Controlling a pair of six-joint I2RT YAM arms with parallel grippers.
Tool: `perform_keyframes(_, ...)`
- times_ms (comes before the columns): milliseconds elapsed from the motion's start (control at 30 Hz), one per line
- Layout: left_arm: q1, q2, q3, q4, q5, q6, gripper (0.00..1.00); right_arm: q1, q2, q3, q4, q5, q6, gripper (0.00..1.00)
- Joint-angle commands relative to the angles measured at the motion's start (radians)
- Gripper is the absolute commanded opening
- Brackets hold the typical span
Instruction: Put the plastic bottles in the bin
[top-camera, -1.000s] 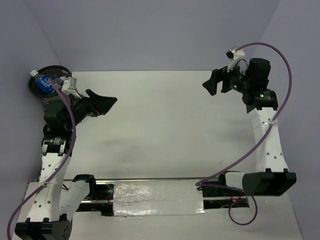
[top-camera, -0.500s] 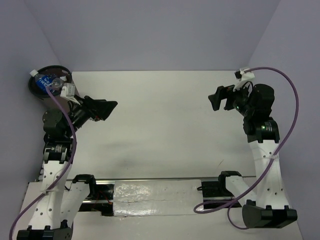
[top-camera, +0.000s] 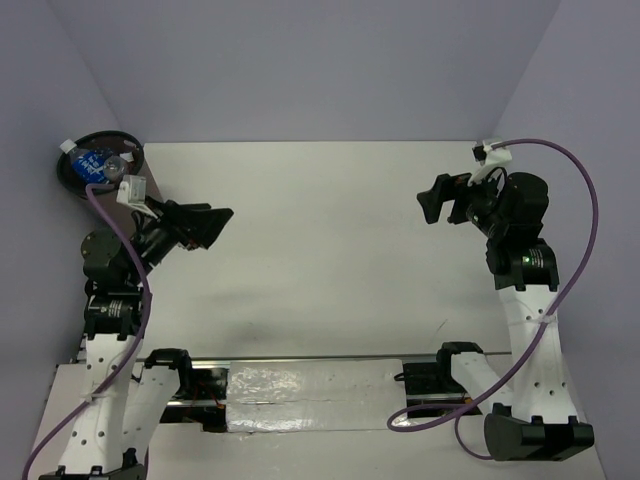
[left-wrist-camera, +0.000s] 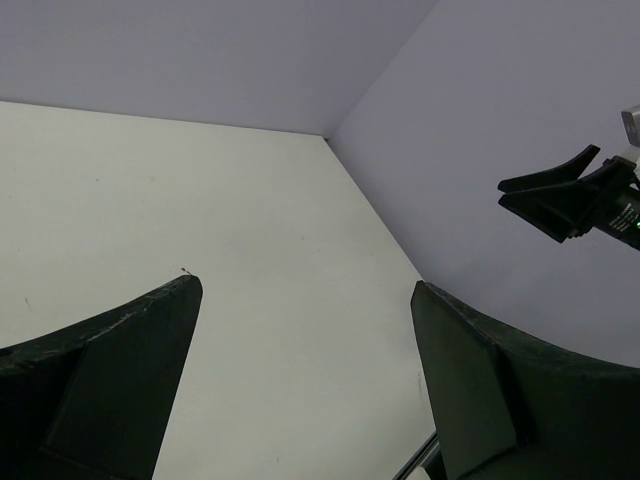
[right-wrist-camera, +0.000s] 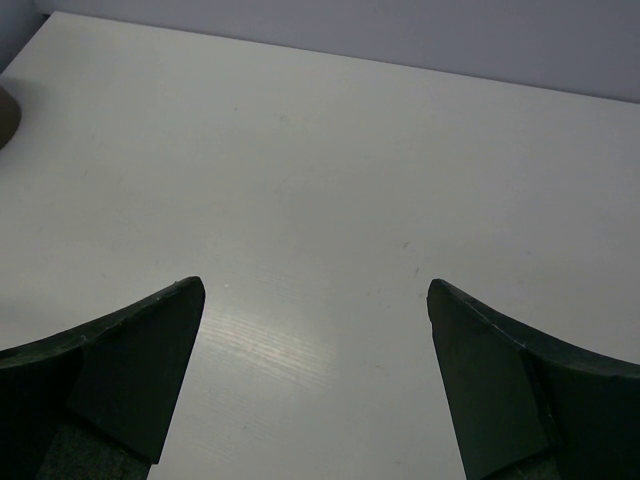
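The bin (top-camera: 72, 178), round with a dark rim, stands off the table's far left corner. Plastic bottles (top-camera: 92, 164) with blue labels lie inside it. My left gripper (top-camera: 218, 222) hangs open above the table, to the right of the bin and slightly nearer, pointing right. In the left wrist view the left gripper (left-wrist-camera: 306, 285) has only bare table between its fingers. My right gripper (top-camera: 432, 200) is open at the far right, pointing left. The right wrist view shows the right gripper (right-wrist-camera: 316, 284) empty over bare table, and a brown sliver of the bin (right-wrist-camera: 8, 112) at the left edge.
Lilac walls close off the table on the far, left and right sides. A purple cable (top-camera: 575, 160) loops off the right wrist. A metal rail with foil tape (top-camera: 310, 390) runs along the near edge between the arm bases.
The right arm has drawn back and its gripper has come nearer and slightly right. The left gripper has moved a little nearer, away from the bin. Both stay open.
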Motion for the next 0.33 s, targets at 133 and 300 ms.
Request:
perform_keyframes(133,-0.003,-0.034,-0.005,-0.017,-0.018,0.029,0.99,-0.003,-0.009,-0.011,0.006,0.009,0.018,1.0)
perform_keyframes(300,-0.003,-0.037,-0.005,-0.017,-0.018,0.042,0.99,-0.003,-0.013,-0.019,-0.002,0.009,0.008,1.0)
